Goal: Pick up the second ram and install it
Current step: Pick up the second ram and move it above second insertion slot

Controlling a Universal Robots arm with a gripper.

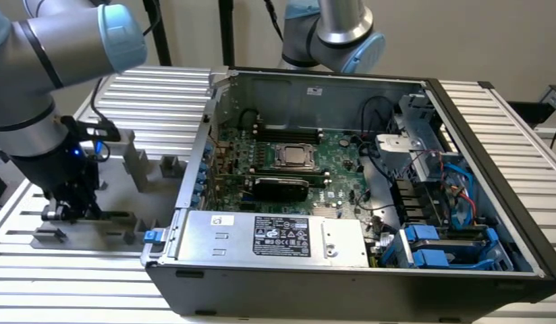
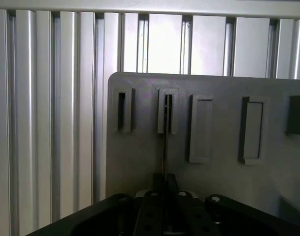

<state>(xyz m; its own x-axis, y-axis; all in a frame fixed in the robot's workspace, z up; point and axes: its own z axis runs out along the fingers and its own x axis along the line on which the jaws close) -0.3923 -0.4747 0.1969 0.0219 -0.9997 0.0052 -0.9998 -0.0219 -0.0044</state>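
Where the gray arm (image 1: 44, 81) reaches down at the exterior view's left, its claw (image 1: 69, 210) sits low in the frame, right on the gray holder plate (image 1: 111, 228) that lies on the slatted metal surface (image 1: 71, 283). From that camera the claw is too dark to read. The wrist view settles it: the claw (image 2: 164, 181) is narrow, its two black fingers (image 2: 157, 183) pinched on the second ram (image 2: 164, 147), which shows edge-on as one thin dark strip. The strip runs from between the fingers across the holder plate (image 2: 140, 162) and ends in a raised slotted block (image 2: 168, 112); whether it is lifted clear of that slot I cannot tell. More blocks stand in the same row on the plate, and the ribbed surface (image 2: 46, 98) lies beyond it.

Toward the middle of the exterior view, a computer case (image 1: 494, 162) lies just beside the plate with its inside facing up. A small blue tab (image 1: 152, 236) sticks out at its near left corner. Low in the case is the silver power supply (image 1: 269, 236) with a black label. Above it in the frame, the green motherboard (image 1: 251, 145) carries a square processor (image 1: 294, 156) near its centre. At the exterior view's right, blue drive brackets (image 1: 449, 246) fill the lower corner of the case, with bundled cables (image 1: 422, 169) above them. A second arm (image 1: 337, 30) stands behind the case at the top of the frame.
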